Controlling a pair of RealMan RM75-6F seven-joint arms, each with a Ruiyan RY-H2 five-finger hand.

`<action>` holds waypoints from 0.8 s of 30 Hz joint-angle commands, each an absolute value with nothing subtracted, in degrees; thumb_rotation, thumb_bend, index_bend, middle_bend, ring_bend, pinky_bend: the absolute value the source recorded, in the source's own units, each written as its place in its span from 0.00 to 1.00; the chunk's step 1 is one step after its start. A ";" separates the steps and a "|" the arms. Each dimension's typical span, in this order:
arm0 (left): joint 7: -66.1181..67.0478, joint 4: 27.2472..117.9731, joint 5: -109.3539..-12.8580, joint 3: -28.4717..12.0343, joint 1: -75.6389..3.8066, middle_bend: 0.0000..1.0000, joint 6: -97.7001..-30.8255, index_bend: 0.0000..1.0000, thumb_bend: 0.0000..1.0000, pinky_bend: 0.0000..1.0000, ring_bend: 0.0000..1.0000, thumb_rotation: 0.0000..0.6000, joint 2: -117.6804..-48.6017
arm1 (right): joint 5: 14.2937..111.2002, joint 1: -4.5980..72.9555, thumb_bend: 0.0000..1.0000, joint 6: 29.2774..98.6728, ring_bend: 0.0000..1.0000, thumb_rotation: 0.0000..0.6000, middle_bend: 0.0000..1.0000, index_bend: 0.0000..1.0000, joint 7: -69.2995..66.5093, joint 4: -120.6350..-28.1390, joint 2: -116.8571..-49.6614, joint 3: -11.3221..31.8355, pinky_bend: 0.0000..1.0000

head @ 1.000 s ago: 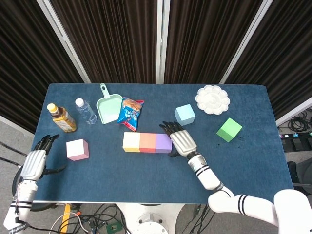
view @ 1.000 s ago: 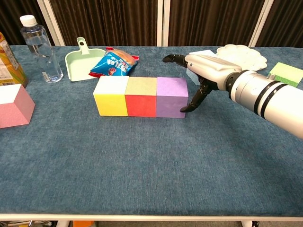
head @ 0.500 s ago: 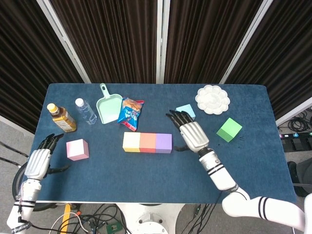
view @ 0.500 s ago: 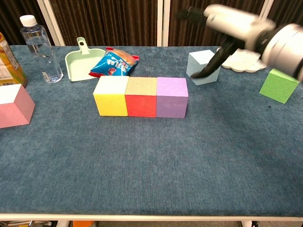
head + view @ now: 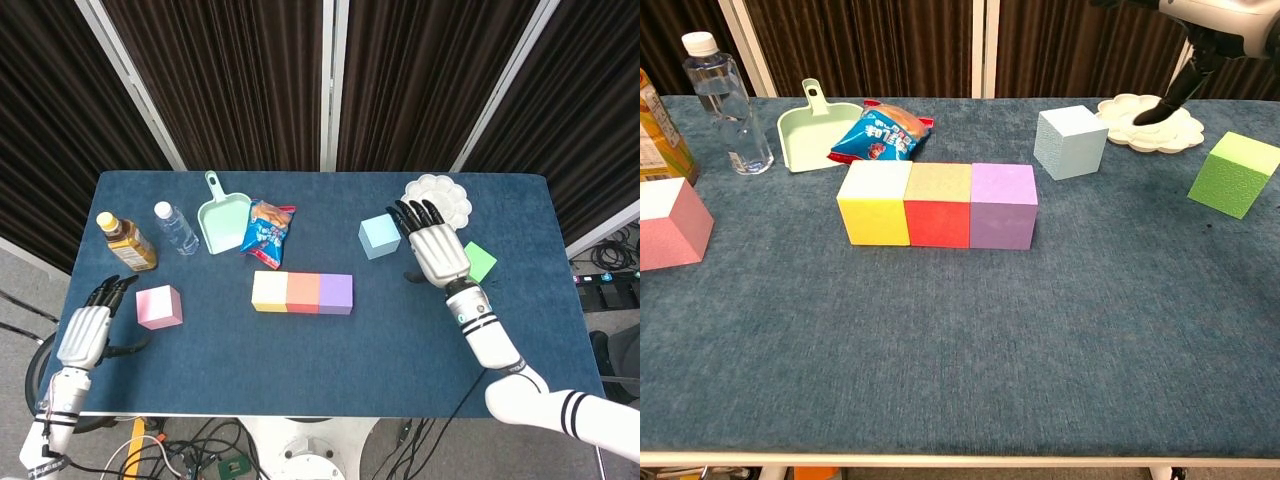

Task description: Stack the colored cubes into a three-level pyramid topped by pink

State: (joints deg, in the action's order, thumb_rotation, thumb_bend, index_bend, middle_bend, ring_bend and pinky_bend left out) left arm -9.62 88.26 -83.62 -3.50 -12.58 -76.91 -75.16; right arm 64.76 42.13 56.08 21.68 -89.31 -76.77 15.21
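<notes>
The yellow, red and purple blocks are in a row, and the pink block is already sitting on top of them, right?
Not quite. The yellow cube, red cube and purple cube do sit in a row, but the pink cube is on the table off to their left, near the left hand. The head view shows it.

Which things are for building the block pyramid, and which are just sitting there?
For the pyramid:
yellow cube
red cube
purple cube
light blue cube
green cube
pink cube

Just sitting there:
clear water bottle
brown tea bottle
mint green plastic dustpan
blue snack bag
white flower-shaped palette
</notes>
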 commanded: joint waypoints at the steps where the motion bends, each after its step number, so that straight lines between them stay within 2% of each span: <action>1: -9.43 88.54 -83.48 -3.51 -12.62 0.12 -76.81 0.09 0.11 0.13 0.03 1.00 -74.99 | 62.78 44.23 0.00 53.27 0.00 1.00 0.04 0.00 25.41 -86.44 -75.47 14.52 0.00; 14: -8.89 89.03 -82.43 -3.64 -12.59 0.12 -76.41 0.09 0.11 0.13 0.03 1.00 -74.60 | 59.26 52.82 0.00 40.23 0.00 1.00 0.02 0.00 30.53 -75.54 -77.61 11.60 0.00; 24: -9.12 88.87 -82.45 -3.39 -12.50 0.12 -76.33 0.09 0.11 0.13 0.03 1.00 -74.85 | 58.07 57.75 0.00 36.44 0.00 1.00 0.01 0.00 30.86 -66.34 -84.08 10.46 0.00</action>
State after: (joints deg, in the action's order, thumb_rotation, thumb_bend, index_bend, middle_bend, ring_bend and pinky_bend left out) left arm -9.12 88.87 -82.45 -3.40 -12.51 -76.33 -74.85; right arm 58.04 56.79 37.07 30.94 -67.94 -82.63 10.78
